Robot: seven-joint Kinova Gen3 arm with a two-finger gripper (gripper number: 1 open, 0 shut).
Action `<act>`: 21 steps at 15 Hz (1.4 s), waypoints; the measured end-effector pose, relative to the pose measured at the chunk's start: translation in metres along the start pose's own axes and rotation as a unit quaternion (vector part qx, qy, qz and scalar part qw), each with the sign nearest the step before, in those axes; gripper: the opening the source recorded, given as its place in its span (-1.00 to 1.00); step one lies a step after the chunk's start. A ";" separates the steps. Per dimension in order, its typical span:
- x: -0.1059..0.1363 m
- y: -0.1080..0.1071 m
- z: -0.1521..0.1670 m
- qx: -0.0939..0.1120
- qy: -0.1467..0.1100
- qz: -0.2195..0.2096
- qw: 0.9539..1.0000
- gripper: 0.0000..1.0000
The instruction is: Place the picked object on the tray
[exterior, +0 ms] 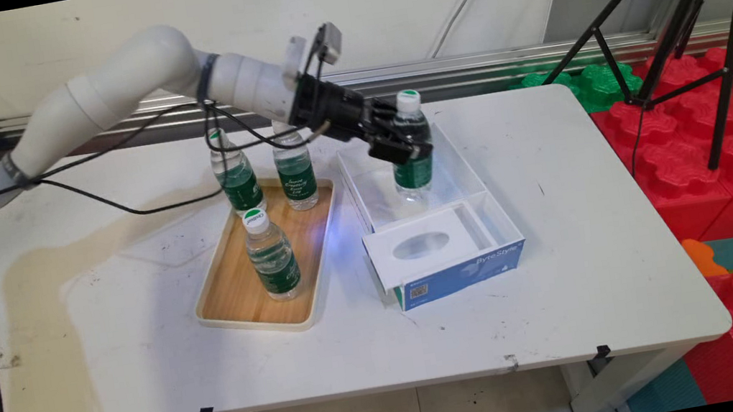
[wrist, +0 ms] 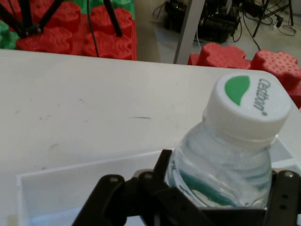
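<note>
My black gripper (exterior: 409,141) is shut on a small water bottle (exterior: 412,148) with a green label and white cap, gripping it around the upper body. The bottle hangs upright inside the white open box (exterior: 471,176), its base at or just above the box floor; I cannot tell if it touches. In the hand view the bottle (wrist: 230,155) fills the lower right between the fingers (wrist: 162,172), cap (wrist: 249,106) toward the top. Three more bottles stand on the wooden tray (exterior: 241,290): two at its far end (exterior: 237,178) (exterior: 295,173) and one near the middle (exterior: 271,253).
The white box has a white and blue cardboard front section (exterior: 446,252) with an oval hole. Red and green foam blocks (exterior: 704,133) and a black tripod (exterior: 699,3) stand beyond the table's right edge. Black cables (exterior: 117,192) hang from the arm over the table's left.
</note>
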 end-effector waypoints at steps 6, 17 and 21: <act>0.021 0.003 -0.045 0.001 0.010 0.036 0.999 -1.00; 0.065 0.019 -0.110 -0.009 0.036 0.054 0.998 -1.00; 0.079 0.028 -0.131 -0.013 0.046 0.048 0.998 -1.00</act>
